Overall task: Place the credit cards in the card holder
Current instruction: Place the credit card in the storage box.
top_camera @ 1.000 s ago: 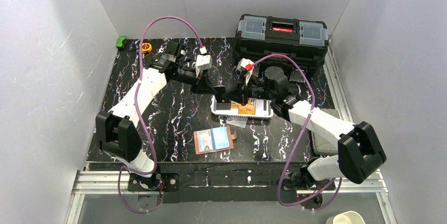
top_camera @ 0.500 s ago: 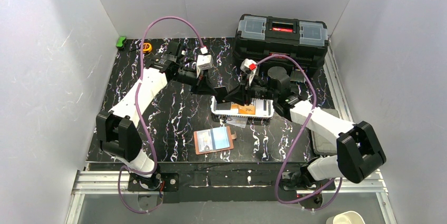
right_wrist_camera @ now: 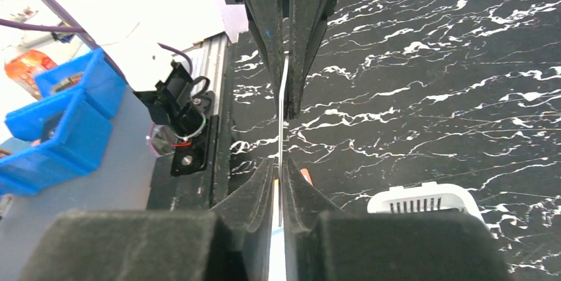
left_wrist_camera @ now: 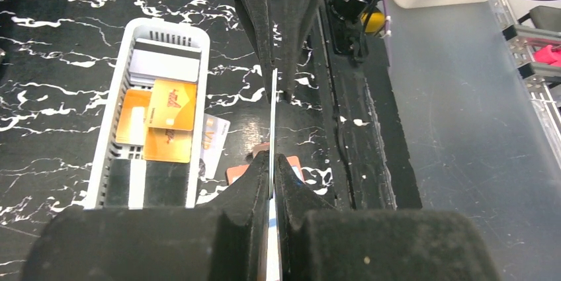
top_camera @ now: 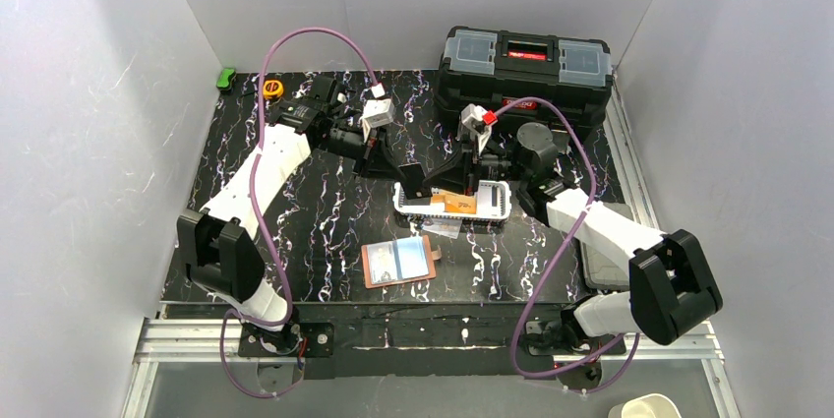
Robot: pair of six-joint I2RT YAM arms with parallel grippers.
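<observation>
A thin black credit card (left_wrist_camera: 272,122) hangs edge-on above the white basket (top_camera: 403,209), held at both ends. My left gripper (left_wrist_camera: 272,159) is shut on one end and my right gripper (right_wrist_camera: 278,162) is shut on the other. In the top view the left gripper (top_camera: 423,182) and the right gripper (top_camera: 454,174) face each other tip to tip. The basket (left_wrist_camera: 169,26) holds orange cards (left_wrist_camera: 171,106), a pale striped card (left_wrist_camera: 164,66) and black cards (left_wrist_camera: 165,182). A pale card (left_wrist_camera: 213,139) lies beside it. The salmon card holder (top_camera: 398,262) lies open near the front edge.
A black toolbox (top_camera: 526,64) stands at the back right. A green object (top_camera: 226,77) and a yellow tape measure (top_camera: 273,89) lie at the back left. A grey tray (top_camera: 600,261) lies at the right edge.
My right gripper has shifted and tilted slightly. The left gripper has hardly moved, and both now grip the same card.
</observation>
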